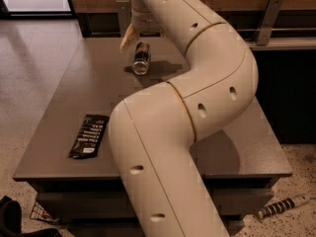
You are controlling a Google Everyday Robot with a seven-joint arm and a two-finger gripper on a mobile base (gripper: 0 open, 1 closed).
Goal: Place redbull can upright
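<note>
The redbull can (140, 59) lies on its side at the far middle of the grey table (69, 98), its shiny silver round end facing the camera. My gripper (144, 37) hangs just above the can's far end, apart from it. Its cream left finger (127, 37) is splayed out to the left of the can; the right finger is hidden behind my arm. The gripper is open and holds nothing.
A flat black snack wrapper (89, 135) lies near the table's front left. My large cream arm (197, 98) covers the table's middle and right. A dark counter with metal brackets (269, 16) runs behind the table. Speckled floor lies to the left.
</note>
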